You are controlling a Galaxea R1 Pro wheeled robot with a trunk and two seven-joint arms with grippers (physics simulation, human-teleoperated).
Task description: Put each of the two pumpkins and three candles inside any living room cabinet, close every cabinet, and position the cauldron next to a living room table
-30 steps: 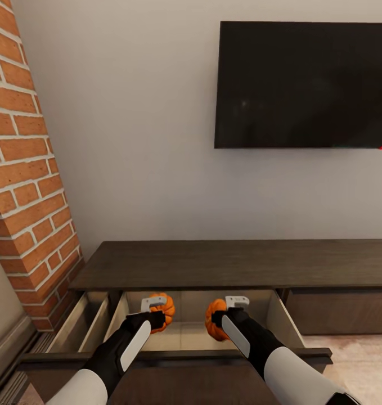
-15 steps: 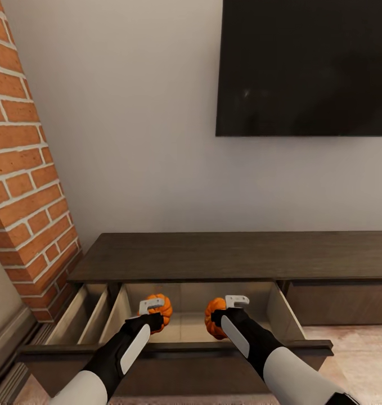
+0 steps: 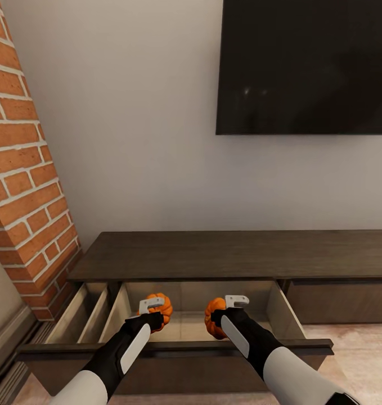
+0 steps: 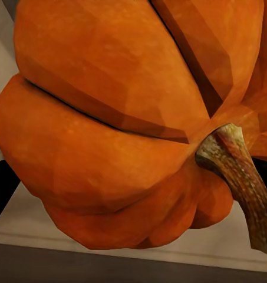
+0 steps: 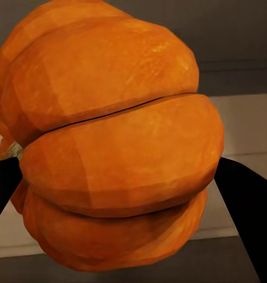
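Two orange ribbed pumpkins hang over the open drawer of the long dark-brown cabinet [image 3: 236, 254]. My left gripper [image 3: 152, 313] is shut on the left pumpkin [image 3: 161, 306], whose brown stem shows close up on the same pumpkin [image 4: 109, 130] in the left wrist view. My right gripper [image 3: 227, 310] is shut on the right pumpkin [image 3: 214, 315]; in the right wrist view that pumpkin [image 5: 115, 147] sits between two dark fingers [image 5: 245, 206]. Both pumpkins are above the drawer's pale beige inside [image 3: 185, 326]. The candles, cauldron and table are out of view.
A second, narrower drawer [image 3: 81, 318] stands open to the left. A red brick column [image 3: 22, 180] rises at the left, close to the cabinet's end. A black television [image 3: 303, 67] hangs on the white wall above. Wood floor [image 3: 359, 349] shows at the right.
The camera tilted down slightly over the second, shifting the cabinet and television in the picture. Both arms kept their pumpkins over the open drawer with hardly any movement.
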